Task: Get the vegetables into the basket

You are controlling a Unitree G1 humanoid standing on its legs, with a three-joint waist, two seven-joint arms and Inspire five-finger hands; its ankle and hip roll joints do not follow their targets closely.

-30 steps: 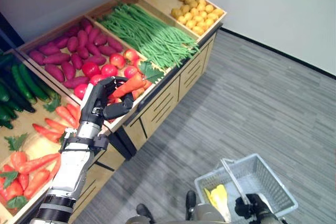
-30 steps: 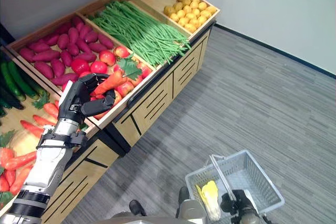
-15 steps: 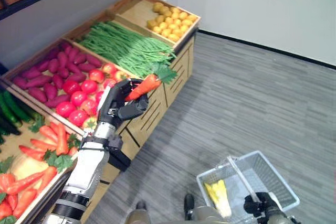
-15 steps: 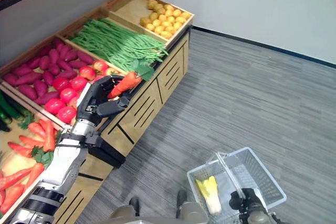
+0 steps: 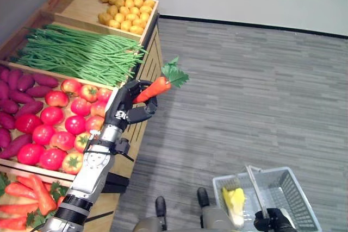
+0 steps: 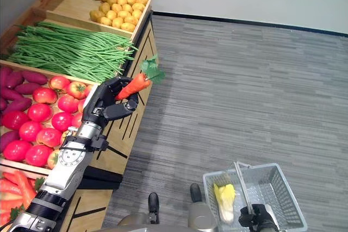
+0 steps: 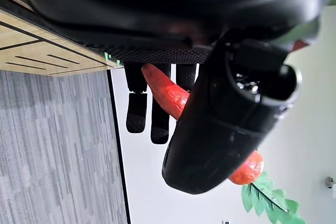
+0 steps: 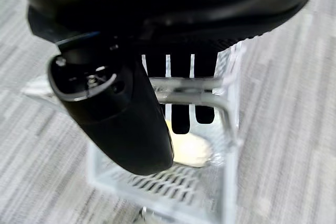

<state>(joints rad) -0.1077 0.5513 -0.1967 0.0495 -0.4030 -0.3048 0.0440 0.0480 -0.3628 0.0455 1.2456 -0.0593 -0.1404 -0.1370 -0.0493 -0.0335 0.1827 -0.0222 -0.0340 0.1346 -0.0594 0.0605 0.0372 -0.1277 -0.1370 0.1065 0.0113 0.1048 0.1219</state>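
Beside the tomato bin, my left hand [image 5: 128, 108] grips a carrot [image 5: 153, 88]. My right hand [image 6: 259, 216] clasps the basket [image 6: 283, 188] handle.

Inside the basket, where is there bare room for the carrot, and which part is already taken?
The basket is bare from its handle across to the far wall. The near end is taken by a yellow vegetable. The right hand grips the handle; the left hand holds the carrot over the stand's edge.
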